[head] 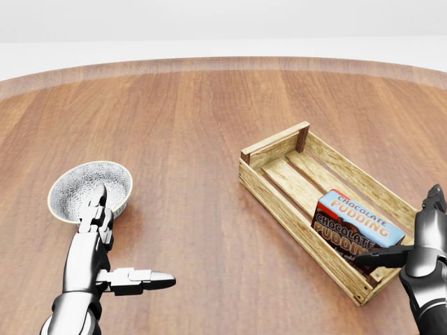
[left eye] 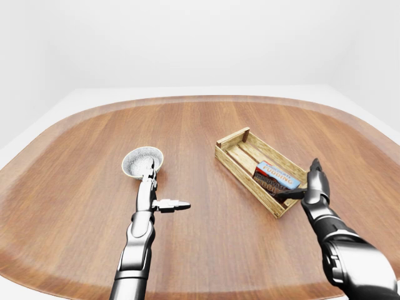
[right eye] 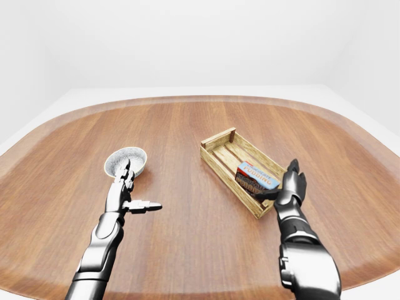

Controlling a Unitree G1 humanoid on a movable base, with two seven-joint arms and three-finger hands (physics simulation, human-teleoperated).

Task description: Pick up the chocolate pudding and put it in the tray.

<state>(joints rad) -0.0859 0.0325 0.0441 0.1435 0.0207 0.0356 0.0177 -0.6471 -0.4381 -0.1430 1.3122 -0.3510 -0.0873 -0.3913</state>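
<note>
The chocolate pudding box [head: 357,226], brown and blue with white lettering, lies tilted inside the wooden slatted tray [head: 278,149] at its lower right end. My right hand [head: 419,241] is open just right of the tray's lower corner, its thumb reaching toward the box and the fingers pointing up, not closed round anything. My left hand [head: 115,258] is open and empty at the lower left of the head view, thumb stretched to the right.
A speckled white bowl [head: 80,185] stands on the brown wooden table [head: 195,125] at the left, just above my left hand's fingertips. The table's rounded edge and a white floor show beyond it in the eye views.
</note>
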